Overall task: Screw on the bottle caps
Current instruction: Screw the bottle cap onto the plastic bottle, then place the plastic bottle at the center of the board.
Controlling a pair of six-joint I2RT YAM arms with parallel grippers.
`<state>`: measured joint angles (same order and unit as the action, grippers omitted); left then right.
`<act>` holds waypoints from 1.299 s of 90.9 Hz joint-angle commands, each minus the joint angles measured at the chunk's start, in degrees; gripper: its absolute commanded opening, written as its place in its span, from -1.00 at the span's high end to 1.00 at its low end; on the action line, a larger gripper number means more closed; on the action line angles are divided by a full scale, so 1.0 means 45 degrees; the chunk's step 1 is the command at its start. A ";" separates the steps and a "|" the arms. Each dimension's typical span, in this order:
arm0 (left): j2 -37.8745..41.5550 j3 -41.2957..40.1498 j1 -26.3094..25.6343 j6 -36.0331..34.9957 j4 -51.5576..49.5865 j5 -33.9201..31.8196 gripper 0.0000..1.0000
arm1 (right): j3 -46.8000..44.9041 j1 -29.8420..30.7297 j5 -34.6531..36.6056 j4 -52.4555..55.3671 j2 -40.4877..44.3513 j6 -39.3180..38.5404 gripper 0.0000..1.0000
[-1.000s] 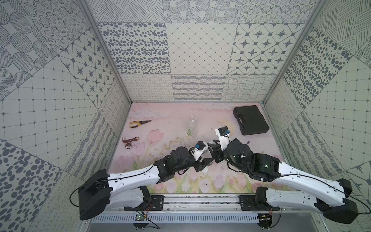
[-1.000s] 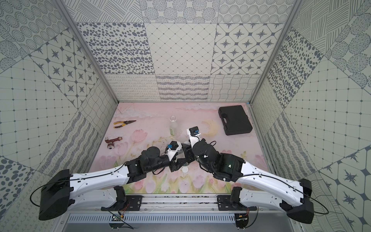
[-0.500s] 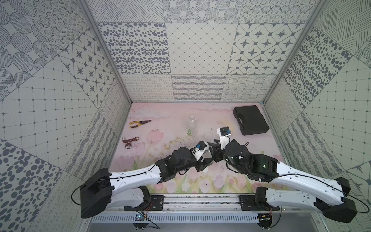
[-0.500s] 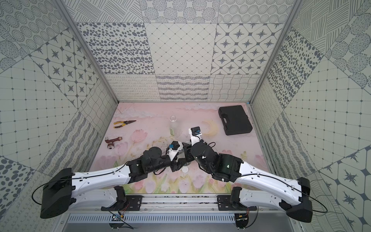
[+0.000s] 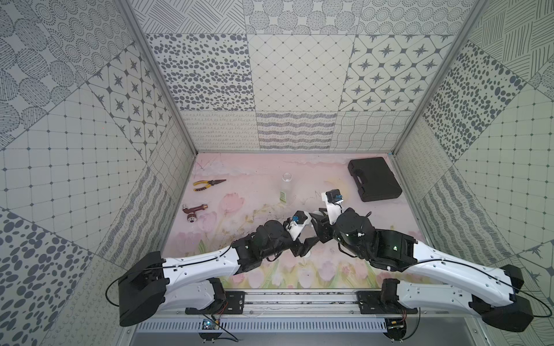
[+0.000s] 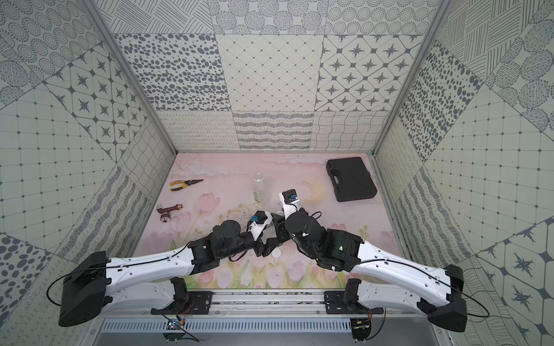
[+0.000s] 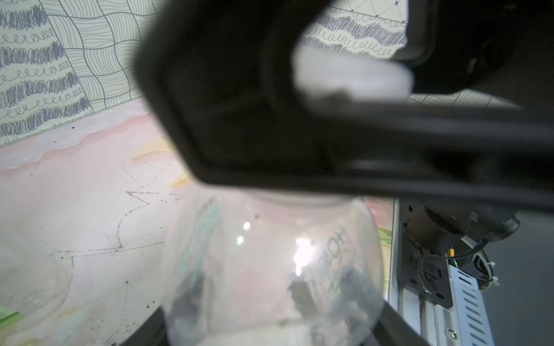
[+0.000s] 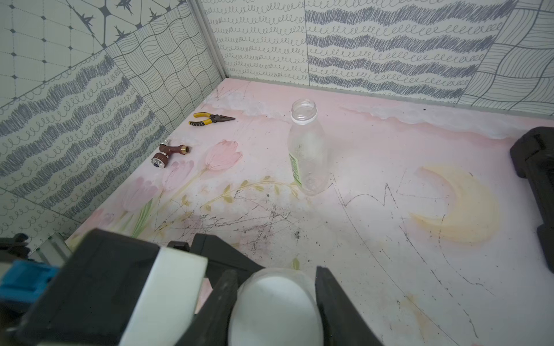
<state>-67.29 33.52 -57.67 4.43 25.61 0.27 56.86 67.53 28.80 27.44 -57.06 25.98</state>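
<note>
R gripper (image 8: 275, 299) pinches white cap (image 8: 274, 314) atop short bottle (image 7: 269, 254) at lower frame centre, L gripper (image 7: 269, 329) grip on it indeterminate; tall bottle (image 8: 307, 149), upper centre, uncapped, 2nd cap (image 6: 276, 252) loose on mat (image 8: 374, 239): est. neither bottle finished.

The short bottle (image 7: 269, 263) was blurred, its base cut off; 2 arms (image 5: 353, 230) hid it in both top views. The cap (image 8: 275, 311) and black case (image 8: 536, 155) ran past picture edges.

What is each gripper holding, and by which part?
The right gripper is shut on the small white round plastic cap, pinching its side wall. The left gripper flanks the clear plastic bottle; whether it grips cannot be told.
</note>
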 commanded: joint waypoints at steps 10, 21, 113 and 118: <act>0.0709 -0.0256 -0.0017 0.0252 0.1719 -0.0920 -0.99 | -0.0584 -0.0112 -0.0104 0.0287 0.0907 -0.1033 1.00; 0.1285 -0.0291 -0.0017 0.0348 0.0695 -0.1336 -1.00 | -0.0838 -0.0577 -0.0054 0.0318 0.1312 -0.1276 1.00; 0.8686 -0.1999 0.0303 0.3209 -0.5979 -0.9316 -1.00 | 0.1135 -0.7457 -0.3354 -0.7906 -0.6806 -0.3871 1.00; 0.8808 -0.2093 0.0346 0.3096 -0.6011 -0.9304 -1.00 | 0.1304 -0.7545 -0.3309 -0.8215 -0.7229 -0.4051 1.00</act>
<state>-29.78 25.39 -56.82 16.88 2.31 -35.35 59.92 34.46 14.66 -0.36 -86.89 10.17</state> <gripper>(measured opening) 0.996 0.441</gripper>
